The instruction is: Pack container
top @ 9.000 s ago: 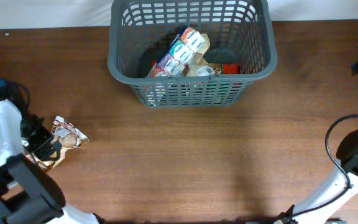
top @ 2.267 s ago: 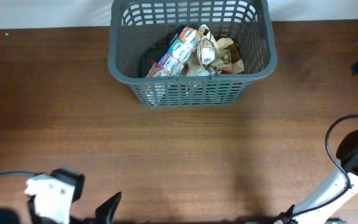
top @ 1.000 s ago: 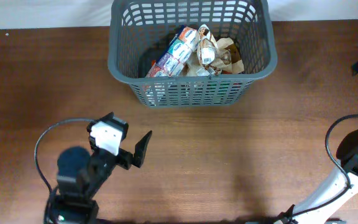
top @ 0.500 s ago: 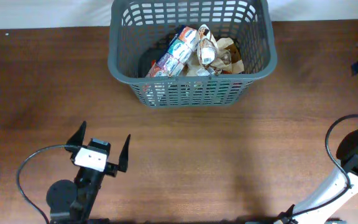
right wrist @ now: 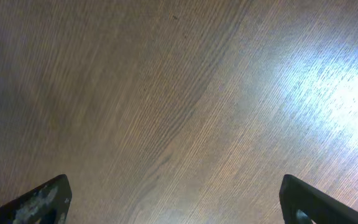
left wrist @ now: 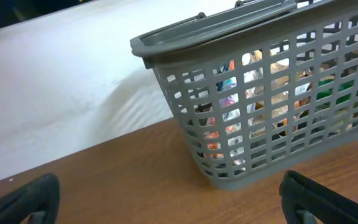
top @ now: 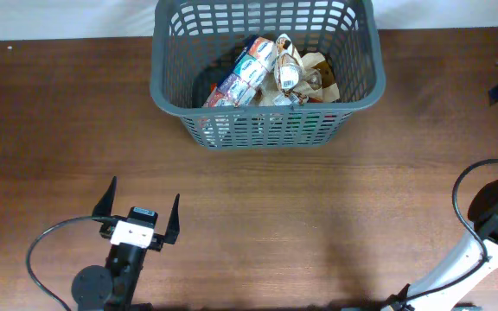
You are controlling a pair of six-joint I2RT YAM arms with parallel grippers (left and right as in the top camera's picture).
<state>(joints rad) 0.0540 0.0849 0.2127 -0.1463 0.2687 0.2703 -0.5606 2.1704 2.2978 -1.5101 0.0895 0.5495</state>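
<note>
At the far edge of the table (top: pixel 335 225), near the middle, sits the container (top: pixel 266 130). It is a big grey basket with holes in its sides, and it stands upright. Inside it lie food packs. A long blue, white and red pack (top: pixel 247 71) leans next to a crinkly brown bag (top: pixel 308 76). Something red and something green peek through the front wall. Well apart from the basket, near the front edge on the left side, is the left gripper (top: pixel 144 192). Its two black fingers are spread wide, hold nothing and point toward the basket. The right gripper (right wrist: pixel 179 202) is spread wide too, with only bare brown wood under it. The right arm (top: pixel 491 226) is by the table's front right corner.
</note>
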